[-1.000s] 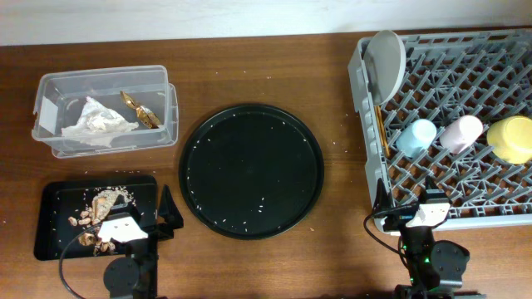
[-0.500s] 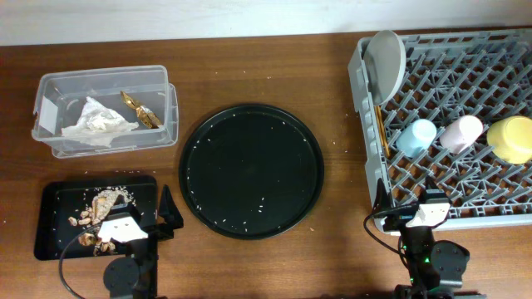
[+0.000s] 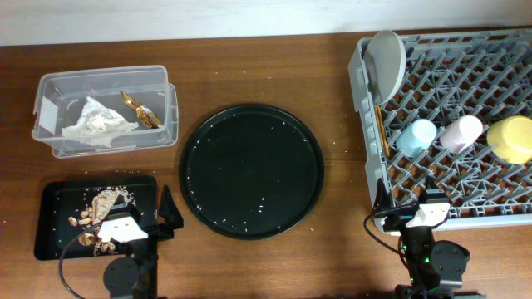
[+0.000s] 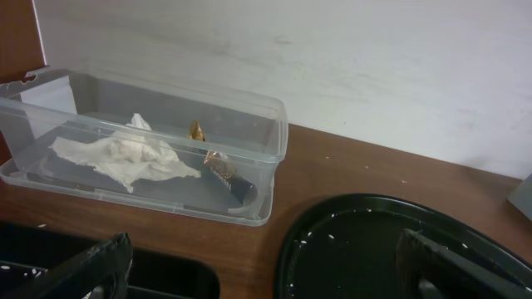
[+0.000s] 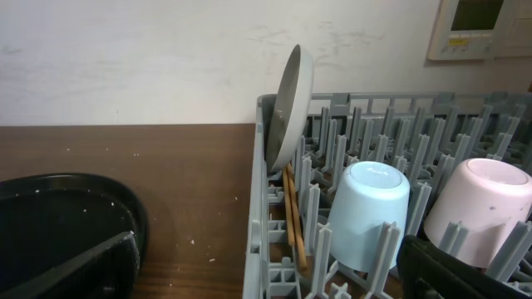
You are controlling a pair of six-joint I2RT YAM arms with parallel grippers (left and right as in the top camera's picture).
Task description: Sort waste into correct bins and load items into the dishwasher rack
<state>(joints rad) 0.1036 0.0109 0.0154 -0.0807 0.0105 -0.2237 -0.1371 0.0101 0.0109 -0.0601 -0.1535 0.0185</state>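
Even bright light, soft shadows, sharp overhead, slightly soft wrist views

The pale grey-green plate (image 5: 291,108) stands on edge in the far-left corner of the grey dishwasher rack (image 5: 259,224). Just beside it, the wooden chopsticks (image 5: 293,220) slant down between the pegs. To their right, the light-blue cup (image 5: 370,212) and the pink cup (image 5: 478,208) sit side by side among the pegs. The round black tray (image 5: 58,212) lies on the wooden table (image 5: 183,158) at left. The right gripper (image 5: 268,249) has its dark fingers (image 5: 79,267) spread wide and holds nothing.
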